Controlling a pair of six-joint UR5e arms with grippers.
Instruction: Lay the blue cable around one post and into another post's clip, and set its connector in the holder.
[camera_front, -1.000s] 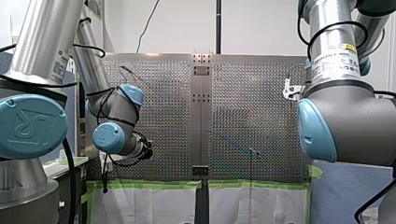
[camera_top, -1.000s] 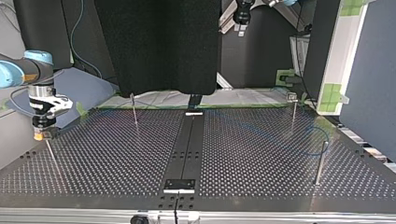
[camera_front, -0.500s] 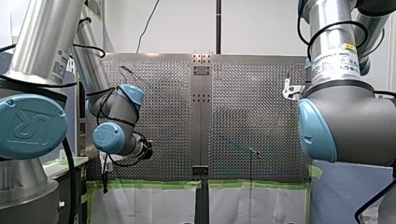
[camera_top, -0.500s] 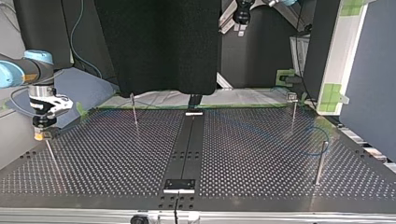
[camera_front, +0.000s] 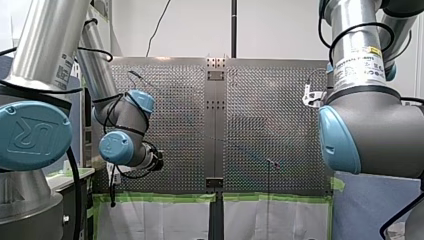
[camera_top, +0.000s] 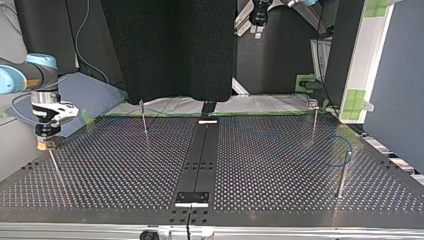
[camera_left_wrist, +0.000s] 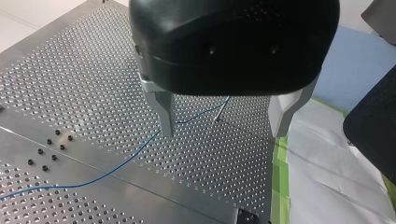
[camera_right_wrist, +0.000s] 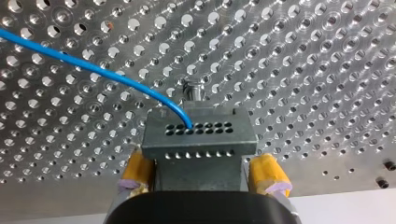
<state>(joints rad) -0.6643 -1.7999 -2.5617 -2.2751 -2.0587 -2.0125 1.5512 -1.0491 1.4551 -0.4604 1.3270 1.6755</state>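
Observation:
In the right wrist view the grey connector (camera_right_wrist: 199, 133), a block with rows of holes, stands between the yellow pads (camera_right_wrist: 137, 170) of my right gripper (camera_right_wrist: 201, 175). The pads stand at its lower corners, spread wide. The blue cable (camera_right_wrist: 93, 67) runs out of the block over the perforated plate. In the top view my right gripper (camera_top: 46, 145) sits atop the thin post (camera_top: 55, 167) at the left. The cable (camera_top: 340, 150) loops by the right posts. My left gripper (camera_left_wrist: 223, 116) hangs open and empty high above the cable (camera_left_wrist: 116, 165); it shows at the top view's upper edge (camera_top: 258, 31).
Thin posts stand on the plate: one at the back left (camera_top: 143, 117), one with a clip at the back right (camera_top: 314, 117), one at the near right (camera_top: 342, 172). A black centre strip (camera_top: 200, 155) splits the plate. Green tape (camera_front: 165, 197) edges the table.

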